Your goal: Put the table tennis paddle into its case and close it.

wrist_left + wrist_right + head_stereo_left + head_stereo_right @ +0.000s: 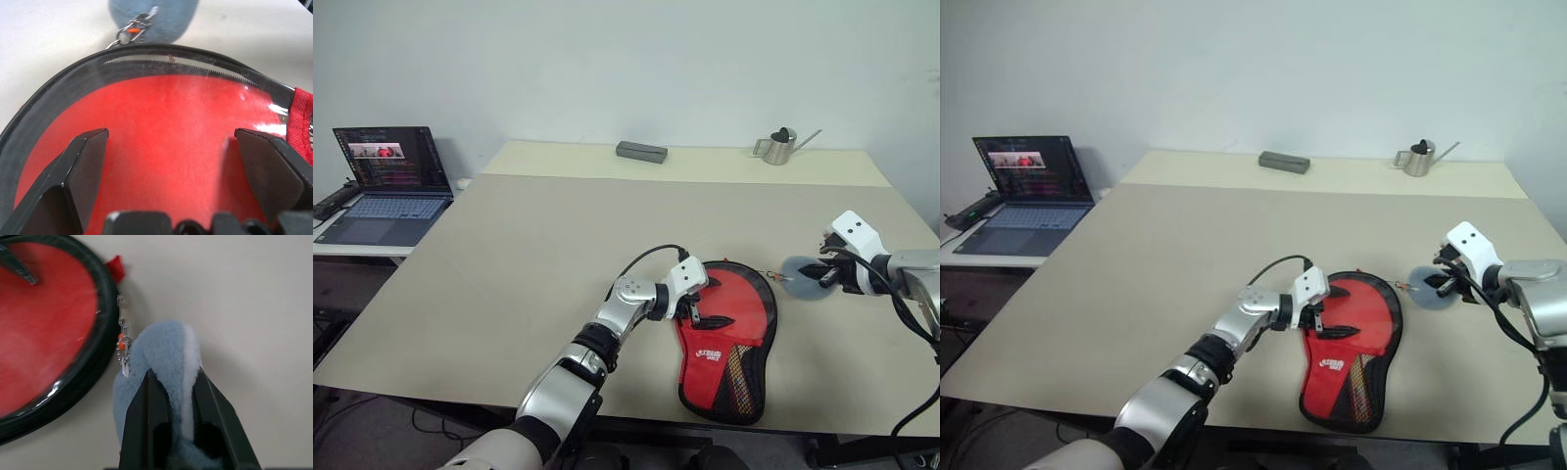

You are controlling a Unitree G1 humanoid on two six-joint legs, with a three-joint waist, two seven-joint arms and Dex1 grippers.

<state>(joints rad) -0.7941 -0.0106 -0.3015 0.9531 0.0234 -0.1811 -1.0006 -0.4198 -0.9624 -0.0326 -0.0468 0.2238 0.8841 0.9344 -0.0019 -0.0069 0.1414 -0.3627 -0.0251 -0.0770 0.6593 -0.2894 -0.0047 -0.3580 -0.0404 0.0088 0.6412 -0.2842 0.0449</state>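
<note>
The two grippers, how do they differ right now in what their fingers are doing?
The left gripper has its fingers spread wide over the red face inside the case, gripping nothing. The right gripper has its fingers pinched shut on a blue-grey fluffy charm that is linked by a small chain to the case's zipper. The left sits over the case; the right is beside it, above bare table. Both have black fingers and white housings.

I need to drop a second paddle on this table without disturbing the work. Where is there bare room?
The wide stretch of table between the laptop and the case is bare, back to the grey box and watering can. The front right is crowded: left gripper on the case, right gripper pinching the blue fluffy charm.
</note>
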